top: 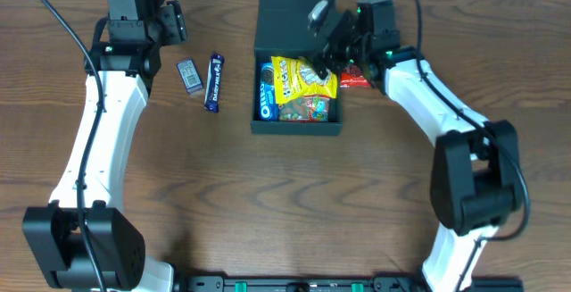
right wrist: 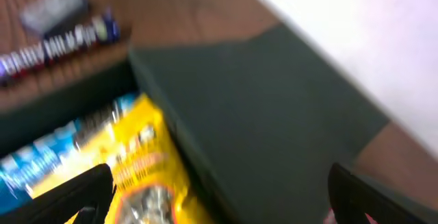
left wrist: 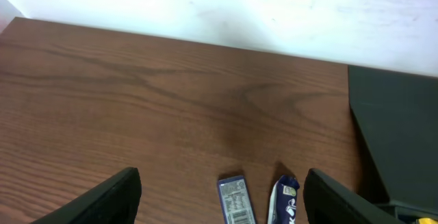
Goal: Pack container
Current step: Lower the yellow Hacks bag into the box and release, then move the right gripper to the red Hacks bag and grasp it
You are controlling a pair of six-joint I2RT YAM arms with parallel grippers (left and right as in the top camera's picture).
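The dark teal-green container (top: 259, 124) sits at the table's middle back, its hinged lid (top: 284, 13) open and lying flat behind it. Inside lie a blue Oreo packet (top: 266, 91), a yellow packet (top: 302, 75) and a colourful packet (top: 310, 108). A red packet (top: 354, 79) lies just right of the box. My right gripper (top: 328, 40) is open and empty above the box's back right corner; its wrist view shows the yellow packet (right wrist: 140, 162) and the lid (right wrist: 267, 107), blurred. My left gripper (top: 171, 20) is open and empty, above the table left of the box.
A small dark blue packet (top: 187, 75) and a blue Dairy Milk bar (top: 214, 82) lie side by side left of the box. They also show in the left wrist view, the small packet (left wrist: 234, 199) and the bar (left wrist: 283, 200) between the fingers.
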